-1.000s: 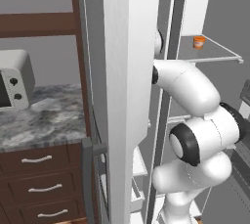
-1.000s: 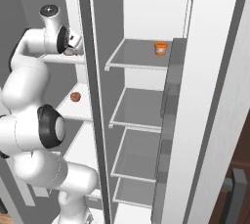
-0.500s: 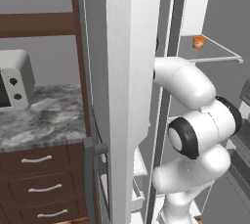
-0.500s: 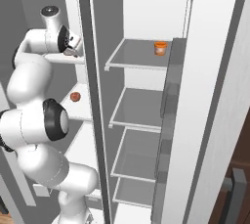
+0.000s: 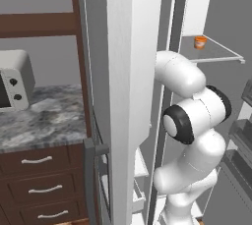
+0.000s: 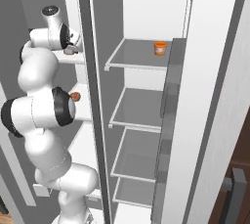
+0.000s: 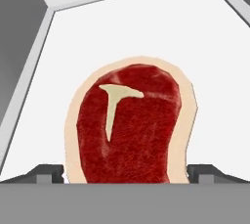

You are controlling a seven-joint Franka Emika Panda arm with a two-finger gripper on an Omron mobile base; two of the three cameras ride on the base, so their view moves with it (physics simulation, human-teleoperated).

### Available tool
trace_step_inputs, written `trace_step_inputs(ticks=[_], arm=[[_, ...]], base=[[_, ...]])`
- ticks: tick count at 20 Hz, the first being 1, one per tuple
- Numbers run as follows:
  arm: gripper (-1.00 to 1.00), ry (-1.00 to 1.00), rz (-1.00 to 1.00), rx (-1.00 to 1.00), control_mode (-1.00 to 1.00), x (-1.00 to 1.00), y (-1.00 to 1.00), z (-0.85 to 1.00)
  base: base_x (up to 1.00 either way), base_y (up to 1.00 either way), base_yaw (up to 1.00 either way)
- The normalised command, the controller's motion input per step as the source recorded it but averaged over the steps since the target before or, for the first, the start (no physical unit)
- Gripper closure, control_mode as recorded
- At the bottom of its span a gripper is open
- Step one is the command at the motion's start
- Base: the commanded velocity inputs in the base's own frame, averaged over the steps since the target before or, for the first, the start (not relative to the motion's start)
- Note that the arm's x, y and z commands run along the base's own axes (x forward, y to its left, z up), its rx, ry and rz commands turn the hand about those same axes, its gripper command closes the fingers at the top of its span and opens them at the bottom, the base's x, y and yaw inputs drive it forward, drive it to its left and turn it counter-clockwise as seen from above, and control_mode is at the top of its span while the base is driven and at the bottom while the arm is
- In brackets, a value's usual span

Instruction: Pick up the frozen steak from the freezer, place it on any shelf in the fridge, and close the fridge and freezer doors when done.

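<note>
The frozen steak [image 7: 129,123] lies flat on a white freezer [image 6: 73,56] shelf, framed between the 2 dark tips of the gripper [image 7: 126,173], whose jaws stand wide on either side, gripping nothing, apparently lined up to close on it.

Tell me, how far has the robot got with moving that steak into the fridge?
Early days. Both doors stand open, so access is sorted. In hand: the gripper is reaching into the freezer, jaws apart on either side of the steak, which lies flat on a white shelf, apparently not gripped yet. Left: grasp it, carry it to a fridge shelf, where an orange cup already sits, then shut both doors.
</note>
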Motion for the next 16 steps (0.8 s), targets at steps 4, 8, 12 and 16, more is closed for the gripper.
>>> trace_step_inputs(ticks=[4, 8, 12, 16], arm=[[1.0, -0.05, 0.05, -0.05, -1.0, 0.1, -0.1, -0.76], [1.0, -0.11, 0.0, 0.0, -1.0, -0.21, -0.39, -0.49], [1.0, -0.1, 0.0, 0.06, -1.0, -0.11, -0.59, -0.31], [1.0, -0.1, -0.03, 0.22, -1.0, 0.0, -0.61, -0.04]], base=[[0.0, 0.0, 0.0], [0.0, 0.0, 0.0], [0.0, 0.0, 0.0], [0.0, 0.0, 0.0]])
